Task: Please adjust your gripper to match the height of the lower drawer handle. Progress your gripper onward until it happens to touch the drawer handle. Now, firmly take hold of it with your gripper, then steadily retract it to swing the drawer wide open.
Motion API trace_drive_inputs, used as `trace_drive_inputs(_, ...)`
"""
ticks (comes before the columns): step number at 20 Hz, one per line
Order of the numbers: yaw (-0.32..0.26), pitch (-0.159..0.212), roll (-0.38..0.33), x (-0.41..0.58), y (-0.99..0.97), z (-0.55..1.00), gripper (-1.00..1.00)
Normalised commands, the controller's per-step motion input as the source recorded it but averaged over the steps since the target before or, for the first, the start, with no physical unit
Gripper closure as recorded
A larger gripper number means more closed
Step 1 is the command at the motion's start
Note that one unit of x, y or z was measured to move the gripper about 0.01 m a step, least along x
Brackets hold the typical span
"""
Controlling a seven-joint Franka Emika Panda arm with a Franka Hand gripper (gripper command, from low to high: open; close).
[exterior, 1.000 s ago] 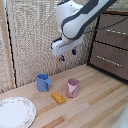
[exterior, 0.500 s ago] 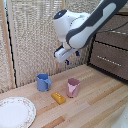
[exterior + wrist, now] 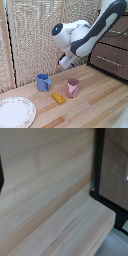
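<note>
On the light wooden tabletop [image 3: 95,100], going from the exterior view's left to its right, the following items are sitting. White patterned plate [image 3: 15,112]: lying flat at about 8 o'clock of the scene. Blue cup [image 3: 43,82]: standing upright near the woven screen [image 3: 35,35]. Small orange block [image 3: 58,98]: lying between the blue cup and the pink cup [image 3: 73,87], which is standing upright just beside it. Gripper [image 3: 65,61]: hanging above the cups at the end of the bulky white arm [image 3: 92,32], holding nothing; its jaws are wide apart. Drawer [image 3: 110,59]: showing its dark brown front at 3 o'clock, well apart from the gripper. Lower drawer handle [image 3: 109,60]: running as a thin silver bar across that front. The wrist view is showing wood planks, a dark frame [image 3: 97,173] and the brown drawer front.
</note>
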Motion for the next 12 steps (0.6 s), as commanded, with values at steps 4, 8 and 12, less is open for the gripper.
trace_drive_inputs(4, 0.117, -0.054, -0.372, -0.029, -0.34, -0.11, -1.0)
trace_drive_inputs(8, 0.156, -0.045, -0.34, 0.0, -0.32, -0.19, -1.0)
trace_drive_inputs(12, 0.166, -0.039, -0.271, 0.0, -0.42, -0.24, -1.0)
